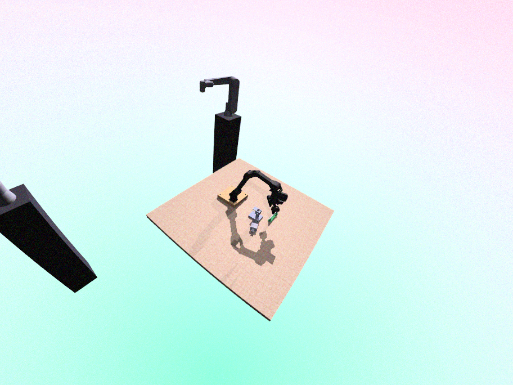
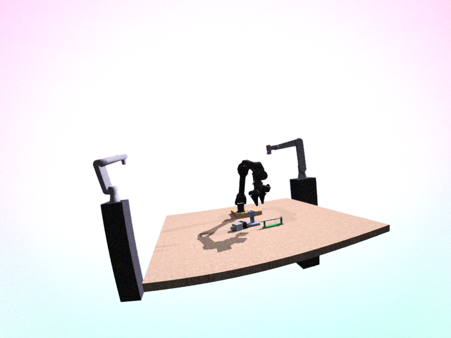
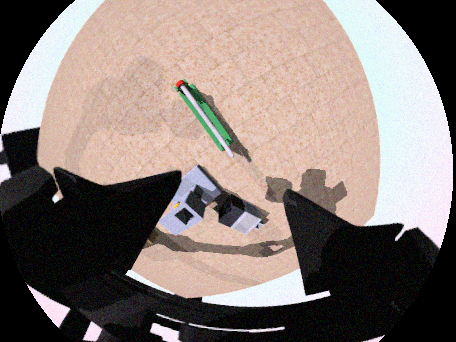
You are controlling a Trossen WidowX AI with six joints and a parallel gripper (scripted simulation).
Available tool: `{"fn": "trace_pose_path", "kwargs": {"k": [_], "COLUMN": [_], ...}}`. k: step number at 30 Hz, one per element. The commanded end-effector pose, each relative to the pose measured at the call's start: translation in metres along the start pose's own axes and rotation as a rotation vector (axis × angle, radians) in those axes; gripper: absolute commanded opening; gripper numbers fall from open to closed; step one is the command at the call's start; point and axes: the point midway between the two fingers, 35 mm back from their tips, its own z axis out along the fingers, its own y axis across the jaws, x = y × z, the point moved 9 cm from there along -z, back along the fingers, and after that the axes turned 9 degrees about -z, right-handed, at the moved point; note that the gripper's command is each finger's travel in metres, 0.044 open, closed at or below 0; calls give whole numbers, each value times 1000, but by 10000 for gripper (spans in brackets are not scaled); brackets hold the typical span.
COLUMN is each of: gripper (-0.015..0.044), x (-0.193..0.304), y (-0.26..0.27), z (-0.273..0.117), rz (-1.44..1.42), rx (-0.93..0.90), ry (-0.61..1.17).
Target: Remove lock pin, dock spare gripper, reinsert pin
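My gripper (image 2: 259,204) (image 3: 234,185) is open and empty, well above the table. The lock pin (image 2: 271,219) (image 3: 205,117), a pale rod with a red head, lies along the green rack (image 1: 271,217) (image 2: 273,225) (image 3: 214,121), its plain end past the rack's end. The mount's socket (image 1: 257,211) (image 2: 250,212) stands on a grey-blue base (image 1: 253,216) (image 2: 253,224) (image 3: 197,175); no pin shows through it. The spare gripper (image 1: 253,226) (image 2: 237,226) (image 3: 245,221), a light grey block with dark parts, lies beside the mount. Its spigot cannot be made out.
My arm stands on a yellow base plate (image 1: 225,195) (image 2: 236,214) behind the mount. Two other arms stand on black pedestals (image 1: 225,140) (image 2: 120,251) off the table's edges. The arm's shadow falls over the table (image 1: 198,223) (image 2: 309,232) near the spare gripper.
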Motion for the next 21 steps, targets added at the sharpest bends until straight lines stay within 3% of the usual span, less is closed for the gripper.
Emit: {"fn": "trace_pose_path", "kwargs": {"k": [1,7,15,21], "gripper": [440,440,440,440], "x": [41,82,117,120], "y": [-5,-3,3,4], "z": [13,23,32,32], "rz": [645,1311,1864,1910], "rx": [154,354,537,552], "ry": [59,14,-118,-133]}}
